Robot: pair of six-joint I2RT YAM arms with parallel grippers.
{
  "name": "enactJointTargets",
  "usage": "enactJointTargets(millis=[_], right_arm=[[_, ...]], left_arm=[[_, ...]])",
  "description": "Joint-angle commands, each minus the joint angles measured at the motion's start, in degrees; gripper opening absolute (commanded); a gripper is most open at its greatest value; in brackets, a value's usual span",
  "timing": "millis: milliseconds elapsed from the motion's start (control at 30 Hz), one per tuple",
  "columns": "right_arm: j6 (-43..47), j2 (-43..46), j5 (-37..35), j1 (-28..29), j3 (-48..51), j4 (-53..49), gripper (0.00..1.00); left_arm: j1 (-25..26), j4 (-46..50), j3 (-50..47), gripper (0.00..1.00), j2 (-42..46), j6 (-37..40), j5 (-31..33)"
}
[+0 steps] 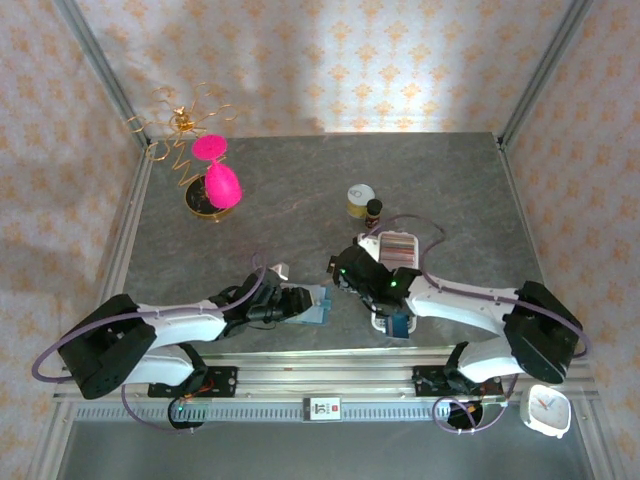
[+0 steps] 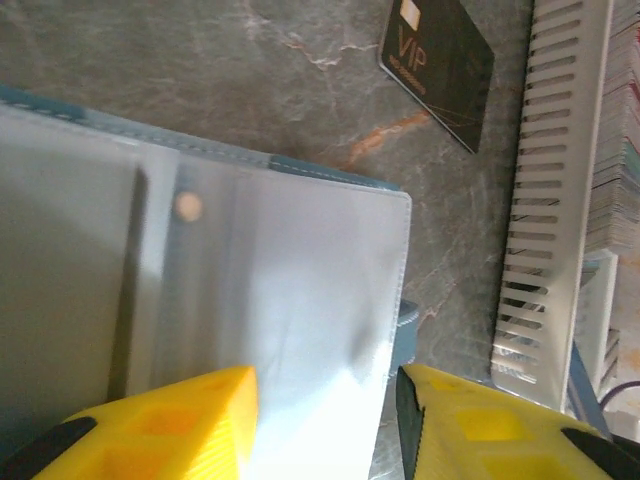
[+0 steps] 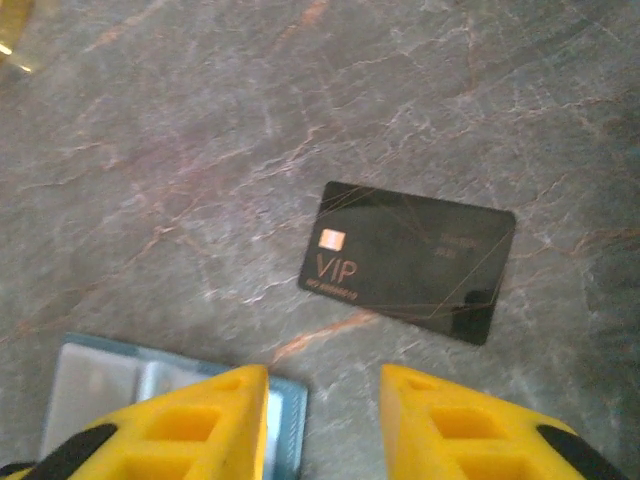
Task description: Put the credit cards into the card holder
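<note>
From above, the left gripper (image 1: 296, 303) sits over the holder (image 1: 318, 306), which lies open on the table (image 1: 280, 200) near the front edge. The right gripper (image 1: 347, 270) hangs just to the holder's right. At the left wrist, the yellow fingers are spread and straddle the holder's clear sleeve without pinching it. A black card (image 2: 437, 60) lies flat on the stone just past the holder's corner, apart from it, and the tray (image 2: 550, 200) with the other cards (image 2: 615, 150) stands further off to the side. At the right wrist, the fingers are parted too, with nothing between them, poised over bare table between the holder's corner and the black card. I'd say the step in hand is picking up that loose card; the sleeves look empty as far as I can make out. The next move calls for the right gripper to catch an edge of a card lying flat on the table, which looks awkward, while the left one holds a sleeve open for it.
</note>
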State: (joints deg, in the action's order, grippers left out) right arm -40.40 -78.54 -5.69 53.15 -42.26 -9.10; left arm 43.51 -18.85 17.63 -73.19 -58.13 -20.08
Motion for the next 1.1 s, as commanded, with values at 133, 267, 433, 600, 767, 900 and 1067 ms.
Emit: enactJointTargets(millis=[133,267,433,600,767,900,1067], right_arm=[[3.22,-8.53,3.07,-5.6,-4.62,2.0,0.29],[5.28,-13.47,2.75,-7.75,-7.7,1.11,0.28],[7.69,-18.95,0.34,-8.57,-12.46,-2.15,0.28],[7.84,-23.02,-2.06,-9.05,-15.3,-5.85,0.28],[6.99,-23.7,-3.01,-9.27,-14.69,-7.35,0.25],[7.0,-22.9,-2.7,-9.64,-14.16,-6.81,0.2],[7.0,-21.92,-3.41,-9.87,-14.17,-7.47,0.07]], left_arm=[[-0.56,4.44,-2.25,0.4,1.98,1.2,10.41],[-2.8,4.8,-4.42,0.38,2.91,0.25,12.5],[-5.69,5.33,-5.83,0.37,3.24,-0.49,14.3],[-6.77,6.97,-6.38,0.36,6.04,-1.3,15.09],[-6.78,11.03,-4.1,0.38,12.12,-0.06,16.03],[-6.77,14.15,-0.26,0.4,14.47,1.43,15.26],[-6.77,14.2,4.35,0.42,13.26,2.01,11.93]])
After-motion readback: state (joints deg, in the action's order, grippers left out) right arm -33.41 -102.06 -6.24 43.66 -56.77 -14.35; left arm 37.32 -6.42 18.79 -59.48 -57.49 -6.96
